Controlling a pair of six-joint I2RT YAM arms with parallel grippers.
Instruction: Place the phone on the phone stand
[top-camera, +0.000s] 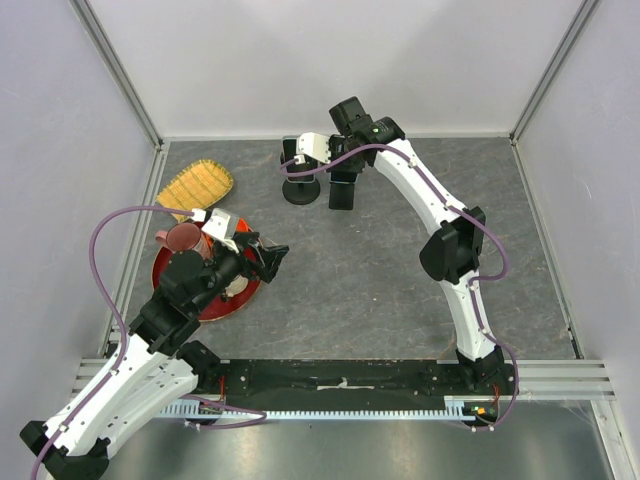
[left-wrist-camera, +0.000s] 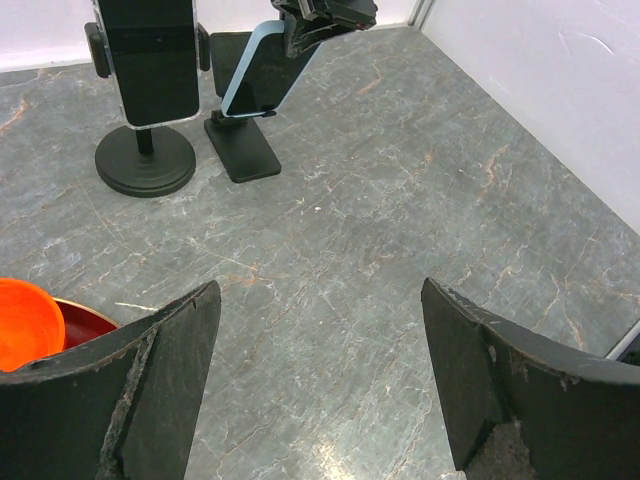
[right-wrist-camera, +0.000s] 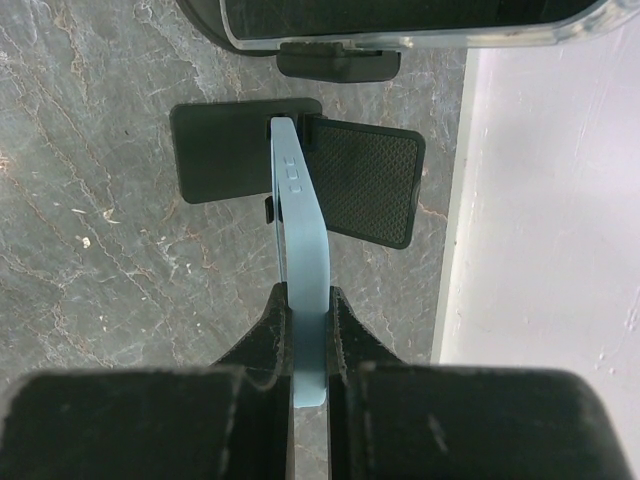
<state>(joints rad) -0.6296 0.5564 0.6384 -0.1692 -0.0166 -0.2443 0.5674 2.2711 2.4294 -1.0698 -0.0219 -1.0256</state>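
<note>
Pale walls are seen closing in a grey, marbled surface (top-camera: 380, 290), with both arms bolted at its near edge. Toward the near-left corner, the left claw (left-wrist-camera: 320, 292) is held wide apart above bare stone, with nothing gripped between its worn black fingers (left-wrist-camera: 170, 370). Just beside it, a red plate (top-camera: 215, 312) is partly covered by the left arm, and a dark red cup (top-camera: 183, 237) is seen at the plate's far rim. Further toward the far-left corner, a woven yellow tray (top-camera: 196, 187) is laid near the left edge.

Near the middle of the far edge, two stands are placed side by side. A dark device (left-wrist-camera: 145, 60) is clamped upright in a round-based stand (left-wrist-camera: 145, 160). On the side nearer the right edge is the phone stand (left-wrist-camera: 240, 150), made of a flat rectangular foot and a tilted backplate.

The phone (right-wrist-camera: 300, 220), in a pale blue case, is pinched across its two broad faces by the right claw (right-wrist-camera: 305, 305), which is closed narrowly on it. The phone is held tilted above the foot of the phone stand, its lower end at the cradle in front of the backplate. Whether it is resting there cannot be told.
</note>
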